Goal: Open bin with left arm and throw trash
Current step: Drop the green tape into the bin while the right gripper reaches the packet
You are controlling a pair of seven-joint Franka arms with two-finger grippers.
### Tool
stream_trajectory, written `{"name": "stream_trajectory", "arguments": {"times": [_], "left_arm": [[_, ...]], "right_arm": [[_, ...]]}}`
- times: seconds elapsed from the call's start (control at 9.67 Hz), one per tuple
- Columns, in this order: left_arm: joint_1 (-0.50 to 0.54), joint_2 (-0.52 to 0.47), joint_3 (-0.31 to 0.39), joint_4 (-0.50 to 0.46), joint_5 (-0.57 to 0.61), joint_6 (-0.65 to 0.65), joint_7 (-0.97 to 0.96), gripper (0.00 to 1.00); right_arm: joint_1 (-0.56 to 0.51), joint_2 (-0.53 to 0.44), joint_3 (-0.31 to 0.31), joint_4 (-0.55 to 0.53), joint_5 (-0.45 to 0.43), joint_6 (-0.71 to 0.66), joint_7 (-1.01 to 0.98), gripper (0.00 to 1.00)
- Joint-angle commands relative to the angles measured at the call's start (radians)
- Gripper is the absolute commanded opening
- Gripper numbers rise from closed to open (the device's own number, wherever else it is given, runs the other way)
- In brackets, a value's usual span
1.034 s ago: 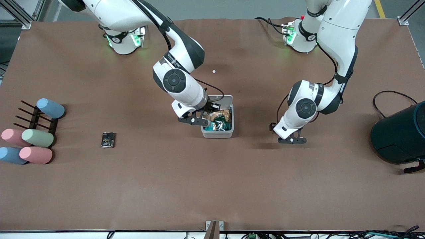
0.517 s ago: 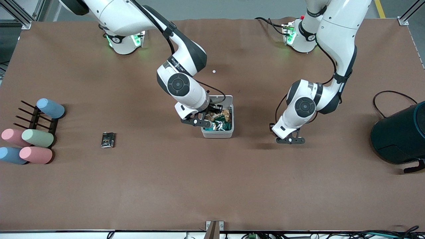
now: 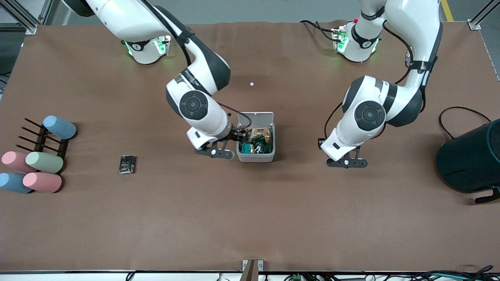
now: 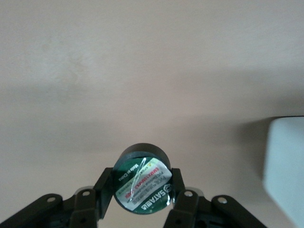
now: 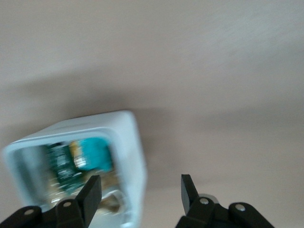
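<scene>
1. The bin (image 3: 256,140) stands in the middle of the desk (image 3: 250,218) with its lid (image 3: 256,117) already folded up, on the edge farther from the front camera. Wrappers (image 3: 258,142) fill it almost to the rim.
2. The left gripper (image 4: 141,202) hangs over bare desk, beside the bin toward the left arm's end. Its jaws are clenched on the round black disc (image 4: 142,183), whose green label faces the wrist camera.
3. The right gripper (image 5: 137,194) is just beside the bin's wall toward the right arm's end. Its jaws are released and carry nothing.
4. One dark snack wrapper (image 3: 127,164) lies flat on the desk, well apart from the bin, near the pastel cylinders (image 3: 39,171). Its long axis seems to run nearer-to-farther from the front camera.
5. Risk: the disc is round and held only by its edges, so it may slip or roll away if it is let go outside the rim.
6. Risk: the bin is light and full, so a jaw that touches the wall may push it, or the trash may spill over.
</scene>
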Motion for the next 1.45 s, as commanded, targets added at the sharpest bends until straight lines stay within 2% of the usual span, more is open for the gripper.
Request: {"name": "stream_trajectory", "arguments": {"times": [0.0, 0.21, 0.31, 0.52, 0.72, 0.93, 1.14, 1.34], "left_arm": [[-0.076, 0.052, -0.034, 0.106, -0.013, -0.024, -0.177, 0.0], [-0.157, 0.138, -0.036, 0.206, -0.048, -0.018, -0.387, 0.0], [-0.193, 0.194, -0.036, 0.275, -0.049, -0.018, -0.42, 0.0], [-0.201, 0.247, -0.037, 0.341, -0.052, -0.01, -0.427, 0.0], [-0.231, 0.284, -0.037, 0.387, -0.052, -0.007, -0.471, 0.0], [-0.262, 0.302, -0.037, 0.392, -0.052, 0.02, -0.499, 0.0], [-0.287, 0.316, -0.037, 0.393, -0.055, 0.034, -0.502, 0.0], [-0.297, 0.321, -0.037, 0.384, -0.059, 0.034, -0.502, 0.0]], "right_arm": [[-0.054, -0.025, 0.007, -0.05, -0.109, -0.053, -0.103, 0.76], [-0.138, -0.047, 0.007, -0.14, -0.151, -0.012, -0.238, 0.77], [-0.181, -0.064, 0.007, -0.203, -0.162, 0.039, -0.304, 0.77], [-0.293, -0.13, 0.01, -0.426, -0.162, 0.266, -0.497, 0.79], [-0.402, -0.128, 0.01, -0.528, -0.162, 0.385, -0.716, 0.88], [-0.512, -0.128, 0.008, -0.556, -0.162, 0.395, -0.921, 0.93], [-0.618, -0.131, 0.01, -0.553, -0.16, 0.363, -0.955, 0.93], [-0.657, -0.13, 0.01, -0.548, -0.154, 0.366, -0.943, 0.94]]}}
